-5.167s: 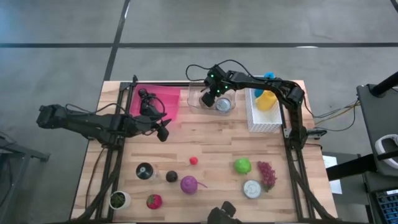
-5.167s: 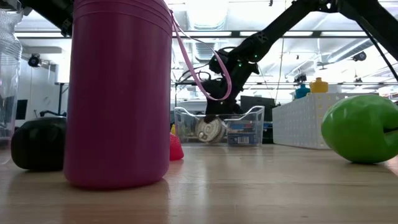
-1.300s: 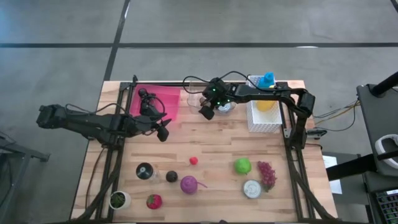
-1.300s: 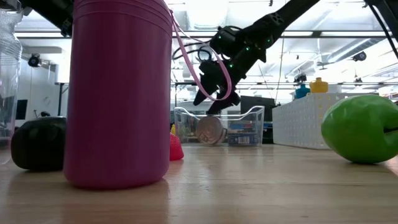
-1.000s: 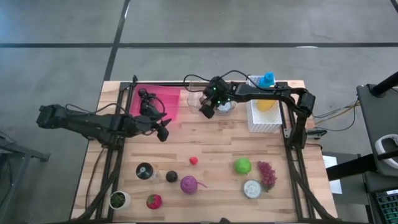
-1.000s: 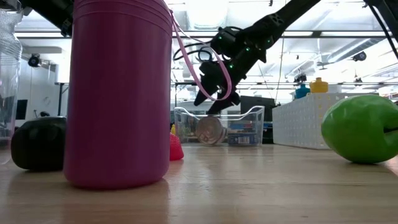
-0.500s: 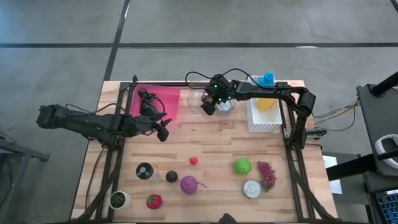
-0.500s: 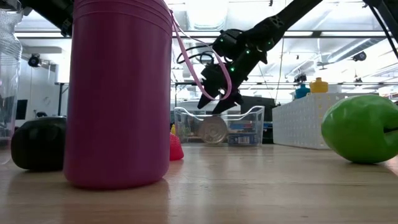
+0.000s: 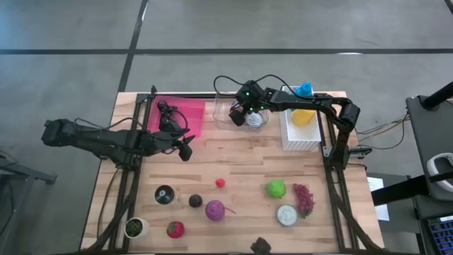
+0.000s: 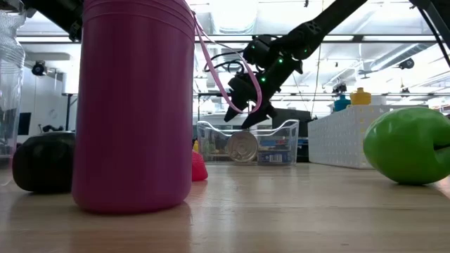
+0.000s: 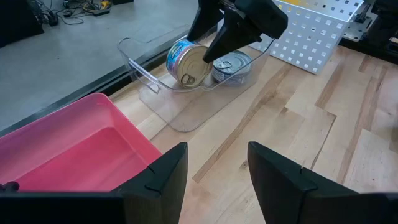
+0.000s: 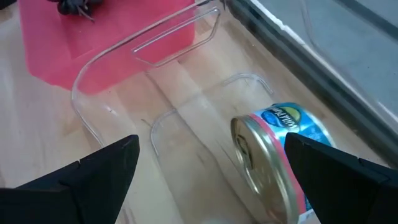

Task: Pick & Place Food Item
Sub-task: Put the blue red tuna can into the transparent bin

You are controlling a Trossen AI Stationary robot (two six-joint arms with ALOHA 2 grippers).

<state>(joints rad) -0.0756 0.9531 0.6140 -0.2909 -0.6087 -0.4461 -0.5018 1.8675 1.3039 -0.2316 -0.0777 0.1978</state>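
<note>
right gripper: right gripper [image 9: 238, 118] hung over the clear bin [image 9: 228, 120], upper centre of the high view; jaws spread wide, holding nothing.
can: blue-label can [image 12: 283, 155] lay on its side in the bin, metal end toward the wrist camera, between the fingers [image 12: 93, 177] in that view. Not touched.
second can: upright can [image 11: 232, 66] just beside it in the same bin, pull-tab lid up.
left gripper: left gripper [image 9: 185, 149] waited at left centre of the high view, near the pink tray [image 9: 191, 113]; jaws part open, empty.
other items: green apple [image 9: 276, 188], grapes [image 9: 304, 198], small red piece [image 9: 221, 183] lower on the table [image 9: 248, 170]; white crate [image 9: 297, 138] right of the bin.
step in hand: judged as reaching for the tipped can, or backing off from it; can't tell which.
how to do it well: come down with fingers either side of the round wall, not the flat ends; can may roll, so close slowly and centred. Keep clear of the bin wall and the upright can.
writing: blue label with pale lettering, not readable. No brand made out.
</note>
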